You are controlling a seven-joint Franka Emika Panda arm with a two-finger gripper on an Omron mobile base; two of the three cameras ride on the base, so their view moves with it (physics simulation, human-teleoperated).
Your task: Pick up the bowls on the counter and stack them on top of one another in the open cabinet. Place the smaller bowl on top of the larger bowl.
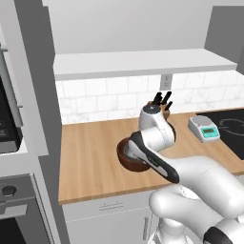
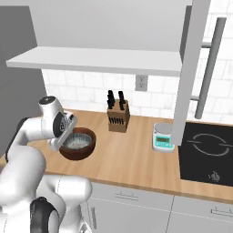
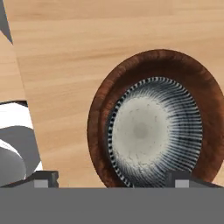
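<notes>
Where bowls nest, knife block (image 2: 118, 117) behind

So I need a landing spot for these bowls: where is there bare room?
The open cabinet's white board lies bare along its length. The counter is free left of the larger bowl. It is also free between knife block and scale.

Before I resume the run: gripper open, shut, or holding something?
Gripper: open, holding nothing, above the smaller bowl nested in the larger bowl.
</notes>
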